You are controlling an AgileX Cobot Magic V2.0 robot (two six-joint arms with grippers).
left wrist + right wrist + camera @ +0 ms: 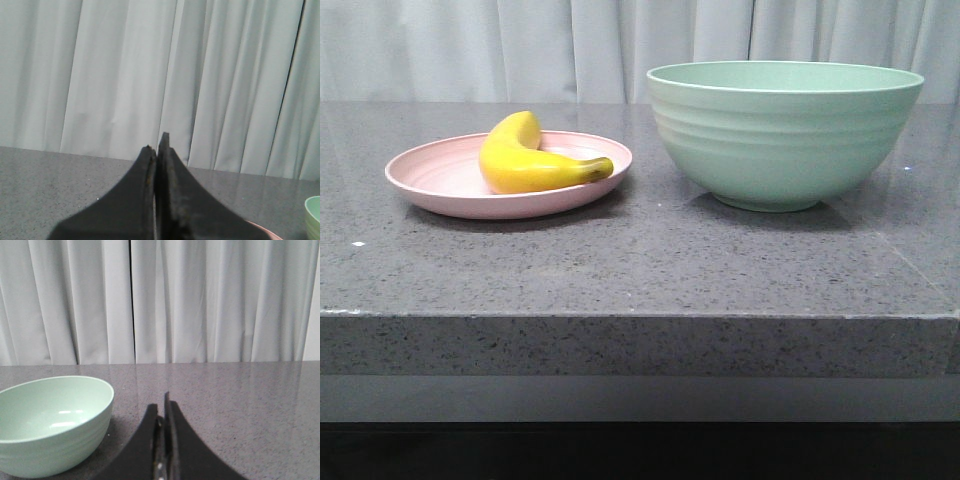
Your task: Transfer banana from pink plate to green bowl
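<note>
A grey speckled stone table (640, 270) fills the front view, with pale grey curtains (570, 45) hanging behind it. At left of centre in that view sits the pink plate (430, 180), shallow and round, and the banana (525, 160) lies on it toward its right side, curved, with its dark stem tip pointing right near the plate's rim. To the right, near the plate but not touching it, stands the green bowl (785, 135), deep and ridged, much taller than the plate. No arm or gripper shows in the front view. In the left wrist view, the left gripper (156, 150) rises from the bottom centre of the frame, its two dark fingers pressed together with nothing between them, held level above the table and pointing toward the curtains; a sliver of the pink plate's rim (262, 231) and the bowl's edge (313, 215) show in the lower right corner. In the right wrist view, the right gripper (162, 407) is likewise closed and empty at bottom centre, held low over the table, with the green bowl (55, 425) at lower left, its inside bare.
</note>
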